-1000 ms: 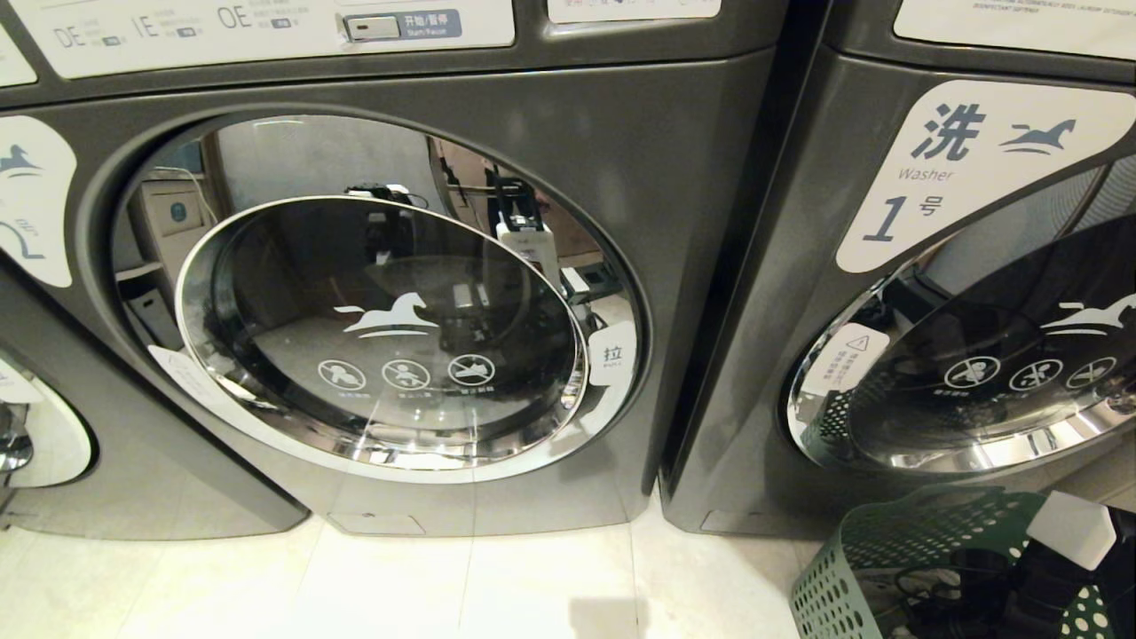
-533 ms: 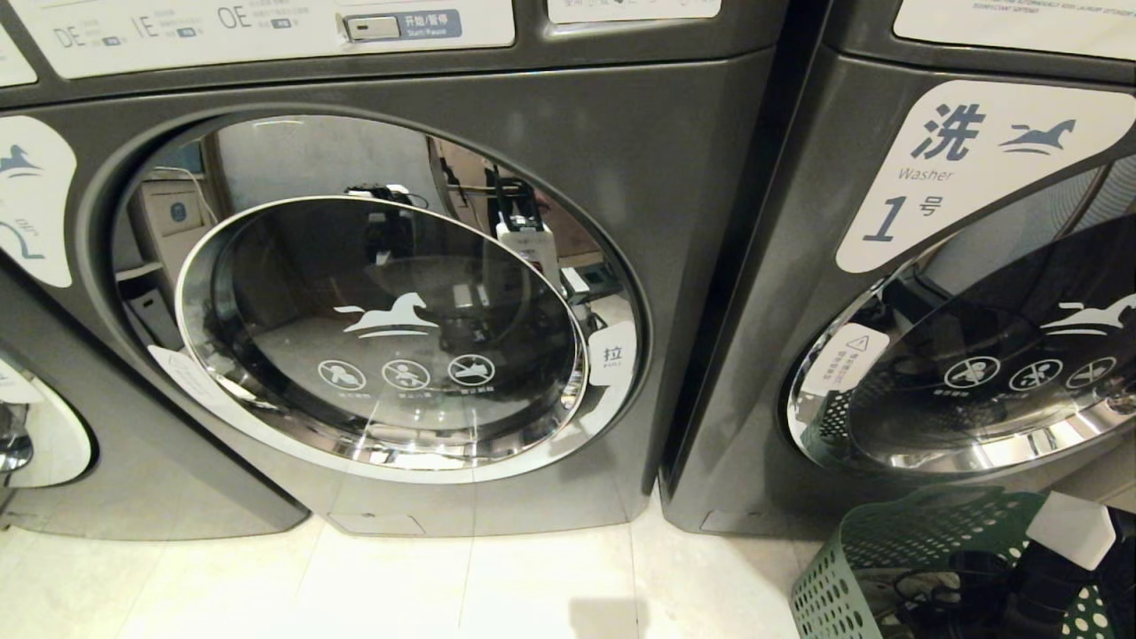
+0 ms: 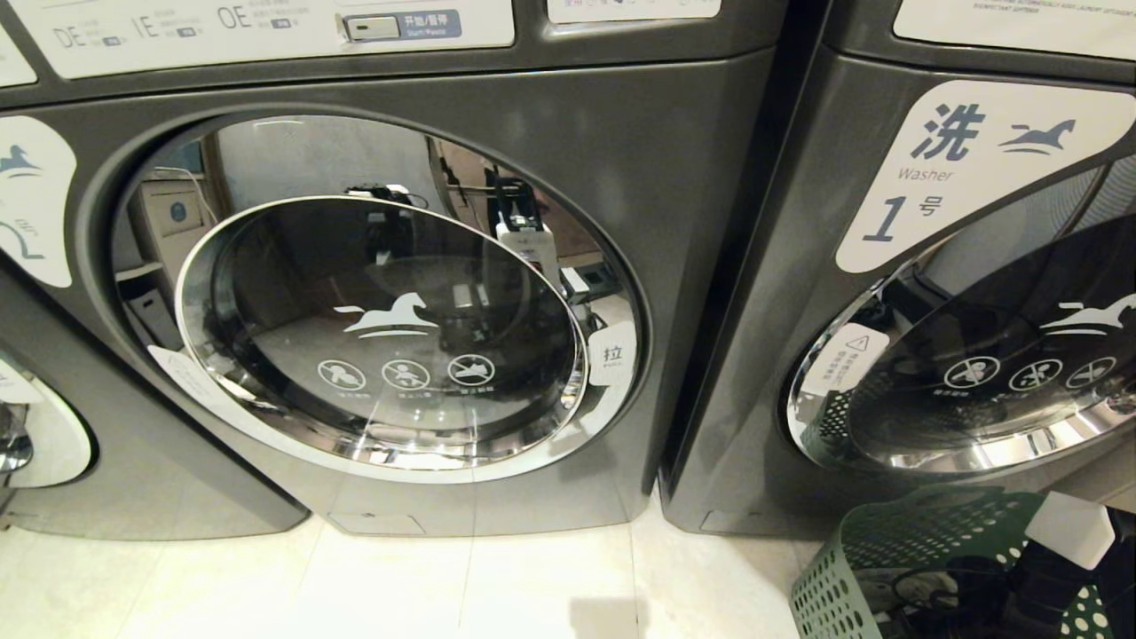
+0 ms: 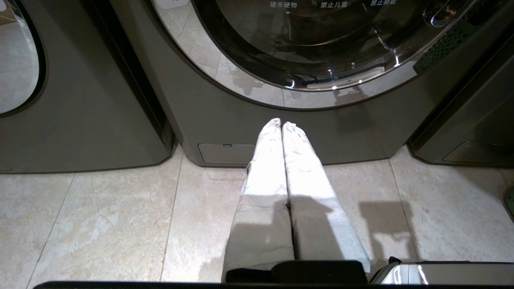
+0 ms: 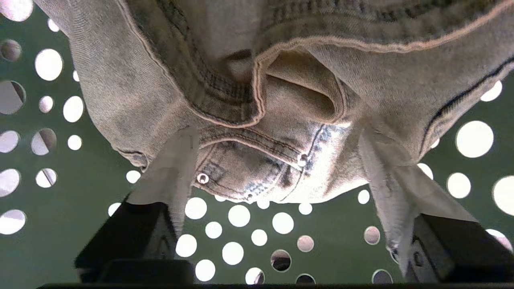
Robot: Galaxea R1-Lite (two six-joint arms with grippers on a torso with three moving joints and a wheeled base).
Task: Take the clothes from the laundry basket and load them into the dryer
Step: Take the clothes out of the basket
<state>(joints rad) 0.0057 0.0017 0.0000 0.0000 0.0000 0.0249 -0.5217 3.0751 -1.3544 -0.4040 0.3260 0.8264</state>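
A: Judging by the closed dryer door (image 3: 382, 342), nothing was counted as loaded. No garment was seen behind the glass, though reflections hid much of the drum.

B: And the laundry basket (image 3: 874, 555)?

A: It was found on the floor at the robot's right, before the machine marked Washer (image 3: 896, 293). Washed-out denim jeans (image 5: 277, 120) were noted inside it, bunched against the perforated green wall.

B: Right gripper (image 5: 281, 176)?

A: It was placed down in the basket, jaws spread wide to either side of the denim. No grip on it was made out; the cloth was touched at most by the fingers (image 5: 172, 172).

B: Left gripper (image 4: 283, 126)?

A: It was parked low before the dryer's base, padded fingers pressed together, nothing held.

B: Remaining?

A: Nearly everything was judged outstanding: jeans to be grasped and lifted, door to be opened, load to be placed.
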